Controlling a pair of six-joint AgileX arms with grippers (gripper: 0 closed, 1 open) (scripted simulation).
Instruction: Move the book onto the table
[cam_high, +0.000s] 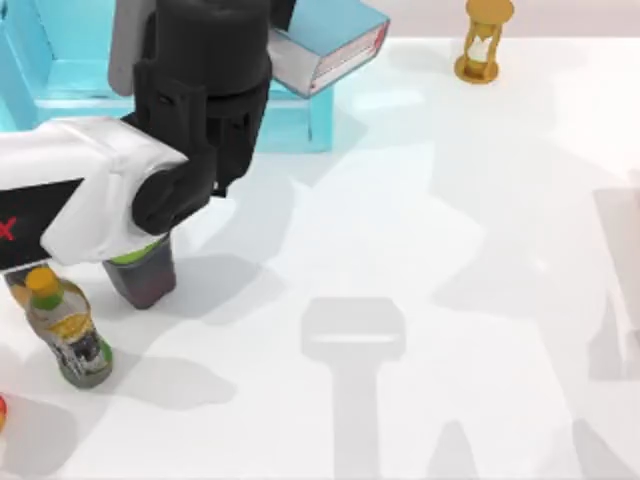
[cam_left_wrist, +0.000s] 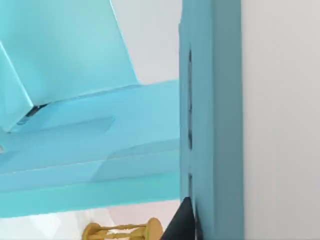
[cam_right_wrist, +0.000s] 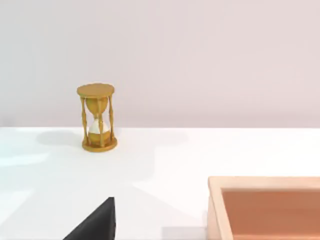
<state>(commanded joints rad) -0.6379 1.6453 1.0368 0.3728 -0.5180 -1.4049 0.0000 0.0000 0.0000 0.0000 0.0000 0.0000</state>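
The book (cam_high: 335, 52), light blue with white page edges and a red spine mark, hangs tilted above the right end of the light-blue shelf cabinet (cam_high: 70, 70) at the back left. My left gripper (cam_high: 272, 48) is shut on its near end, under the black wrist. In the left wrist view one black fingertip (cam_left_wrist: 183, 225) lies against a light-blue edge. The glossy white table (cam_high: 420, 250) spreads below. A black tip of my right gripper (cam_right_wrist: 97, 225) shows low in the right wrist view, facing the back wall.
A golden hourglass (cam_high: 482, 40) stands at the back right of the book. A bottle with a yellow cap (cam_high: 65, 325) and a dark pot with green (cam_high: 145, 272) stand at the front left. A tan wooden box (cam_right_wrist: 265, 207) lies near my right gripper.
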